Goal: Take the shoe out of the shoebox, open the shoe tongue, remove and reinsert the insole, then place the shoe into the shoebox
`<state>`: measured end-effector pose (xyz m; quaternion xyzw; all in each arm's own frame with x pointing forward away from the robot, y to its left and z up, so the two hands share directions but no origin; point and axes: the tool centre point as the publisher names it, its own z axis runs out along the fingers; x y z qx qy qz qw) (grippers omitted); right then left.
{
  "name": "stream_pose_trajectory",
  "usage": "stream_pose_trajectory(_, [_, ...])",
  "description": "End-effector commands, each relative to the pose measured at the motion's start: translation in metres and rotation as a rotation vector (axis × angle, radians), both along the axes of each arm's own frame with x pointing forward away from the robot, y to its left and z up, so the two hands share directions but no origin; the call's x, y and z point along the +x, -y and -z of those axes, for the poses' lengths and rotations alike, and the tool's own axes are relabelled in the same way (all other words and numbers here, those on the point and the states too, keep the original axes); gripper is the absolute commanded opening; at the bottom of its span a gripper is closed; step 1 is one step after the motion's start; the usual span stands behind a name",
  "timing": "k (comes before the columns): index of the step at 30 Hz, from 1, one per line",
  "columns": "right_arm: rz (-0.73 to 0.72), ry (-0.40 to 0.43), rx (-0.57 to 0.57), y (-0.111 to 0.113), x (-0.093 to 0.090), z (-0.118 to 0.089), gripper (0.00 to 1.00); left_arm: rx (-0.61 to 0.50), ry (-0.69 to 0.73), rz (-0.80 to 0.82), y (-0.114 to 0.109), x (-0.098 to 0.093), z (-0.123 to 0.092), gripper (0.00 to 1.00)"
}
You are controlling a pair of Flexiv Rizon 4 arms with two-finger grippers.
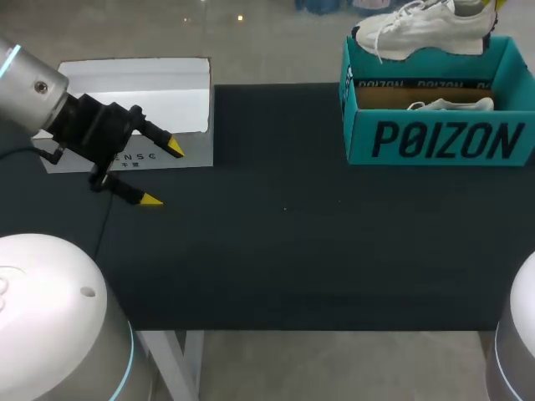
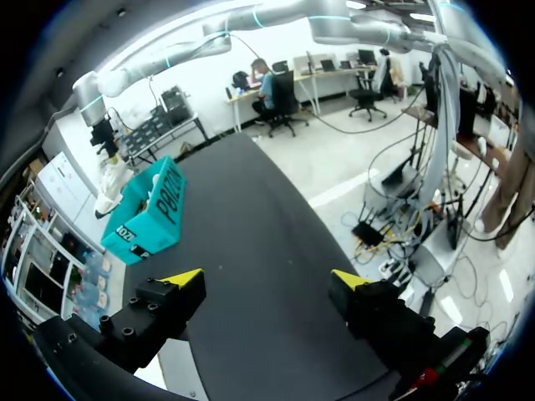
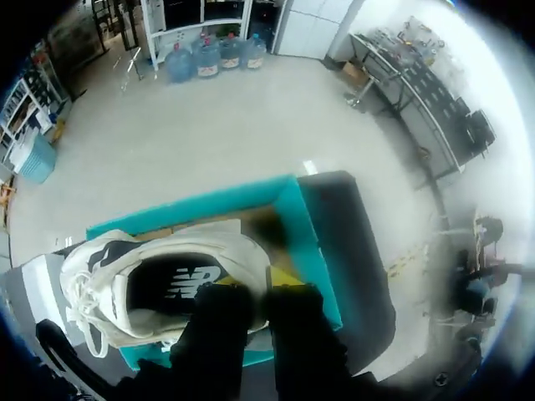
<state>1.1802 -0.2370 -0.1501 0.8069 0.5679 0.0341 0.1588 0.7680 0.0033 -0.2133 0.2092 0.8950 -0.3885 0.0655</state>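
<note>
A white shoe (image 1: 426, 29) hangs just above the open teal shoebox (image 1: 435, 138) at the table's far right. My right gripper (image 3: 255, 288) is shut on the rim of its heel opening; in the head view only a yellow tip shows at the corner. The right wrist view looks down into the shoe (image 3: 159, 284) and the shoebox (image 3: 313, 234) below it. A second white shoe (image 1: 451, 105) lies inside the box. My left gripper (image 1: 163, 174) stands open and holds nothing, over the table's left side. In its wrist view the left gripper (image 2: 264, 279) faces the far-off shoebox (image 2: 155, 213).
An open white box stands at the far left of the black table (image 1: 284, 242), partly under my left arm. Dark tabletop stretches between the white box and the shoebox.
</note>
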Motion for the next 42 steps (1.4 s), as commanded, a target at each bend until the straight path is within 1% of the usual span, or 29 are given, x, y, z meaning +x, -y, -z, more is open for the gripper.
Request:
stream_pose_trajectory(1, [0.105,0.016,0.068,0.021,0.004,0.003,0.00,0.003,0.000,0.000,0.000,0.000,0.000,1.00])
stream_pose_trajectory(4, [0.109,0.010,0.060,0.028,0.002,0.010,0.00,0.003,0.000,0.000,0.000,0.000,0.000,1.00])
stream_pose_trajectory(8, [0.093,-0.007,0.039,0.031,-0.004,0.021,0.00,0.003,0.000,0.000,0.000,0.000,0.000,1.00])
stream_pose_trajectory(13, [0.074,0.004,-0.016,0.032,-0.009,0.030,0.00,0.003,0.000,0.000,0.000,0.000,0.000,1.00])
stream_pose_trajectory(20, [0.075,0.006,-0.031,0.039,-0.014,0.044,0.00,0.003,0.000,0.000,0.000,0.000,0.000,1.00])
stream_pose_trajectory(26, [0.093,0.008,-0.038,0.048,-0.018,0.067,0.00,0.003,0.000,0.000,0.000,0.000,0.000,1.00])
stream_pose_trajectory(31, [0.098,-0.006,-0.044,0.050,-0.013,0.085,0.00,0.003,0.000,0.000,0.000,0.000,0.000,1.00])
stream_pose_trajectory(42, [0.113,-0.003,-0.030,0.051,0.008,0.100,0.00,0.003,0.000,0.000,0.000,0.000,0.000,1.00])
